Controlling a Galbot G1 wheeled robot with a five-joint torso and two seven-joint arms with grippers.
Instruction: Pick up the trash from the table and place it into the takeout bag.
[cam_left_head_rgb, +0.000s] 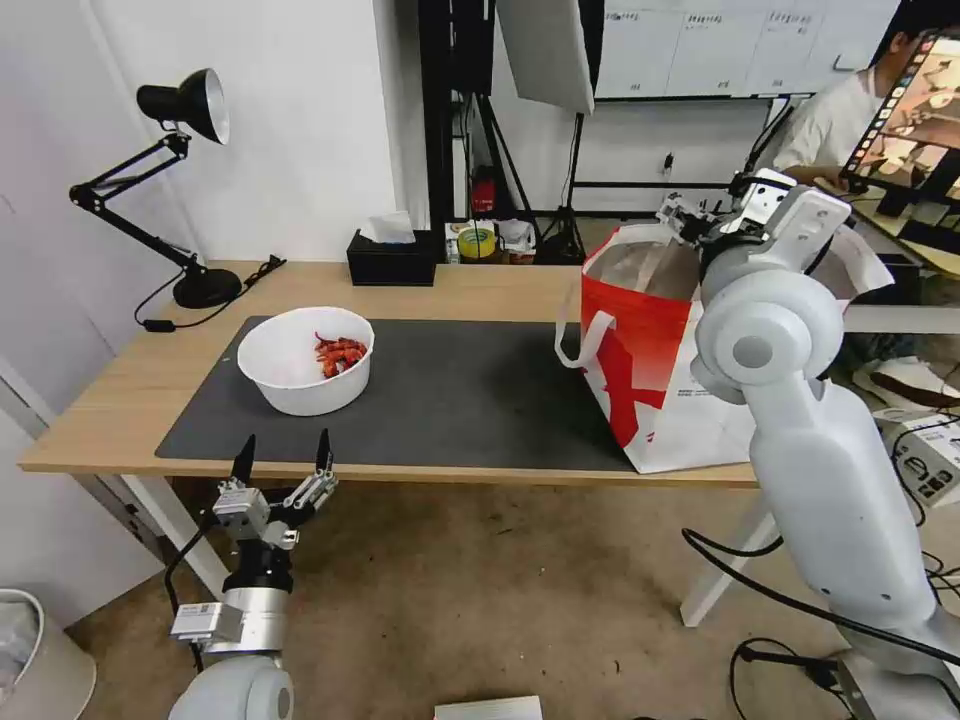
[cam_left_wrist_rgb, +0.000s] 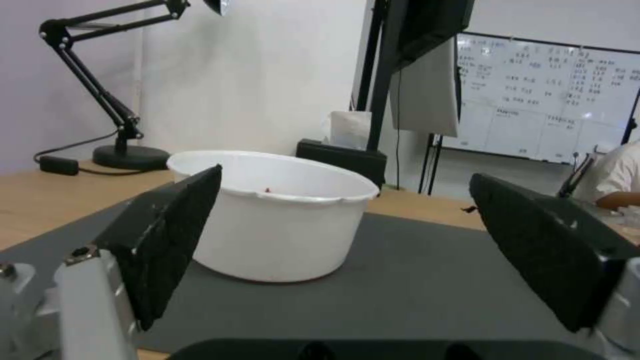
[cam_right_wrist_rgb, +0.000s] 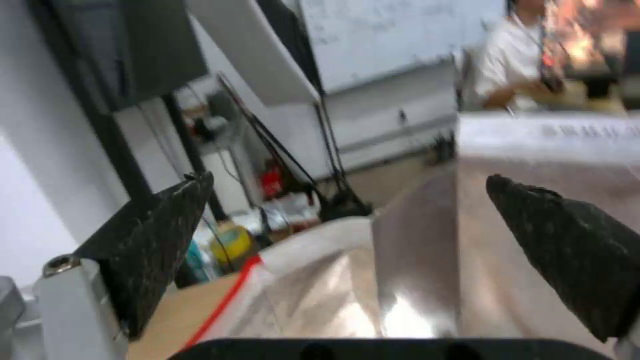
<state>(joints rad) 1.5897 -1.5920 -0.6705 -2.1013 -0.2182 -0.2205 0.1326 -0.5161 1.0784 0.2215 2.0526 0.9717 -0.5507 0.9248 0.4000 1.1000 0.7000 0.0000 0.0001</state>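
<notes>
Head view, item one: left gripper (cam_left_head_rgb: 284, 450), fingers spread wide and holding nothing, poised just off the table's (cam_left_head_rgb: 480, 290) near edge, in front of the bowl (cam_left_head_rgb: 305, 362). Left wrist view confirms: both black pads (cam_left_wrist_rgb: 170, 235) stand well apart, with the bowl (cam_left_wrist_rgb: 273, 215) between and beyond them, not touching either. Item two: bowl, white, round, upright on the mat (cam_left_head_rgb: 460, 395), toward the mat's left end; red shells (cam_left_head_rgb: 340, 353) lie inside against its right wall. Item three: right gripper (cam_left_head_rgb: 700, 222), raised above the bag's (cam_left_head_rgb: 650, 370) open mouth, at the bag's far rim; right wrist view shows its fingers (cam_right_wrist_rgb: 160, 235) parted and empty, with the bag's silver lining (cam_right_wrist_rgb: 413, 280) below and between them. Item four: bag, red and white, upright on the table to the right of the bowl, well apart from it, overlapping the mat's right end; one white loop handle (cam_left_head_rgb: 580, 340) hangs on the side facing the bowl. Item five: mat, dark grey, flat on the light-wood table. Item six: black tissue box (cam_left_head_rgb: 392, 258), behind the bowl at the table's far edge. Item seven: black desk lamp (cam_left_head_rgb: 190, 200), behind and to the left of the bowl, its base on the table's far left corner.
</notes>
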